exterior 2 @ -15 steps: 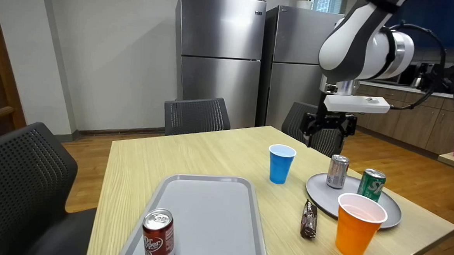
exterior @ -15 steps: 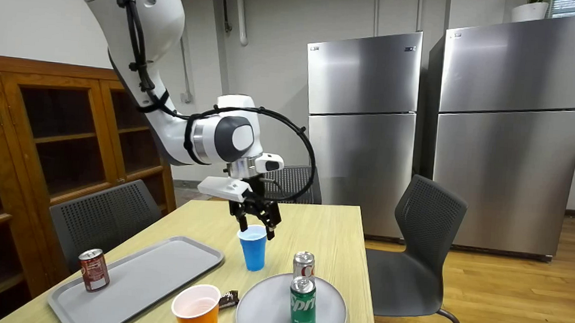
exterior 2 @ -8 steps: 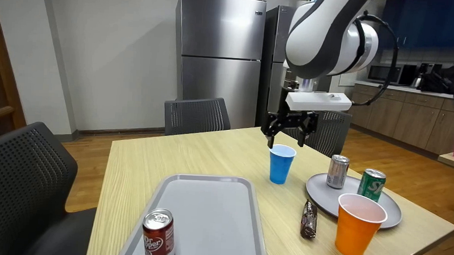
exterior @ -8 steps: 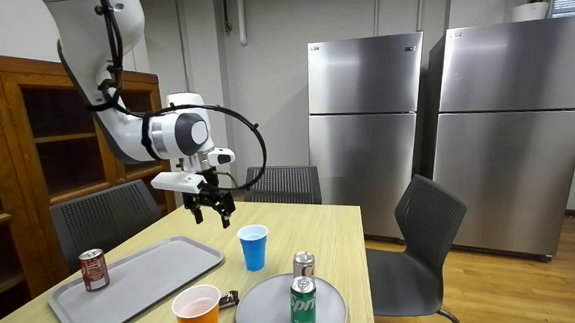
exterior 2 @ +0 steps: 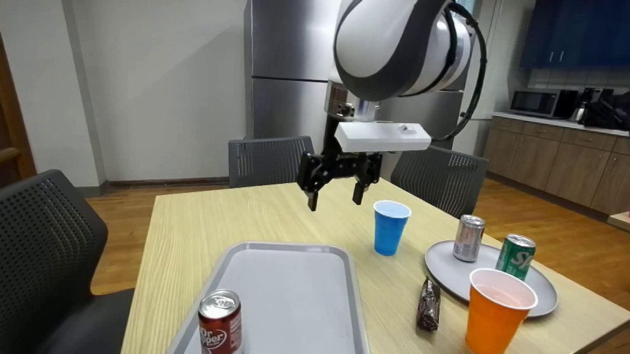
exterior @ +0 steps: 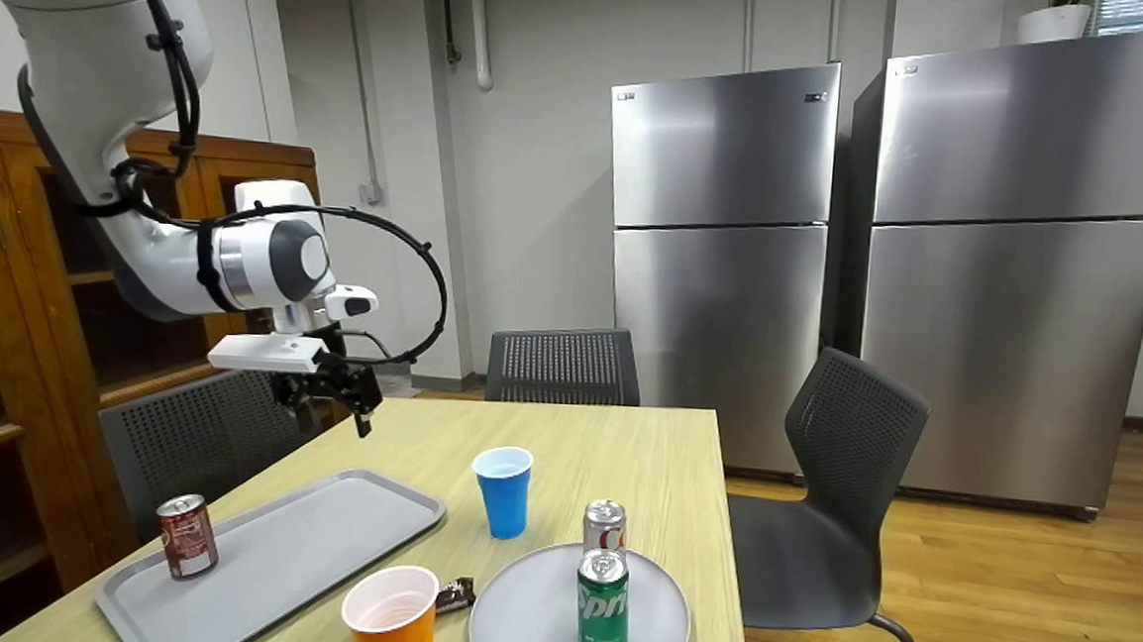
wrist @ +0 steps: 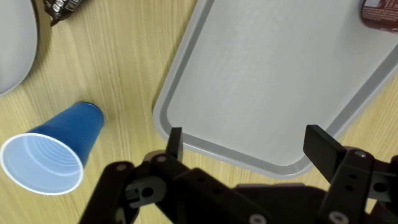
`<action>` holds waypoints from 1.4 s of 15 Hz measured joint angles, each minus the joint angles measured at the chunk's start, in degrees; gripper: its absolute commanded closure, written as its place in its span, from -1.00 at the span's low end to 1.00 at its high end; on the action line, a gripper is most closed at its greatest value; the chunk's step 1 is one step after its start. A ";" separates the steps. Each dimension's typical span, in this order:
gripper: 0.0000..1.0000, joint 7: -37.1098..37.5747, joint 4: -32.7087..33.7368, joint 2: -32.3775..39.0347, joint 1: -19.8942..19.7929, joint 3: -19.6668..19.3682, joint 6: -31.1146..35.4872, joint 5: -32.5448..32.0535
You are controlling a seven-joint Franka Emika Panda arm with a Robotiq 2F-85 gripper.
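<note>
On the near part of the table [exterior 2: 392,294], in an exterior view, one gray tray [exterior 2: 298,300] bears one red can [exterior 2: 219,328]; the tray's long axis runs from near to far. Beside it are one orange cup [exterior 2: 496,318] and one dark wrapped bar [exterior 2: 429,307]. Farther, one round plate [exterior 2: 450,272] carries one silver can [exterior 2: 468,240] and one green can [exterior 2: 516,256]. Then one blue cup [exterior 2: 389,234] stands upright, mouth up. Near it hangs the gripper [exterior 2: 334,202], its jaws widely spread, only air between them.

Blue cup [exterior 2: 388,236]: lined and rimmed in white. Tray [exterior 2: 300,305] and plate [exterior: 524,616]: finished in plain grey. Gripper [wrist: 244,138]: finished in black. Table [exterior 2: 226,218]: surfaced in pale yellow, streaked with fine wood grain.
</note>
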 measured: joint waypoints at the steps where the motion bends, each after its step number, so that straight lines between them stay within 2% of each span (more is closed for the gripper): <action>1: -1.00 -0.01 0.55 0.46 0.58 0.86 0.00 0.00; 8: -1.00 -1.72 5.47 5.01 4.05 5.90 -0.16 0.00; 15: -1.00 -7.71 9.94 9.33 6.55 9.88 -1.26 0.03; 21: -1.00 -13.29 13.09 12.89 7.40 12.14 -5.28 0.06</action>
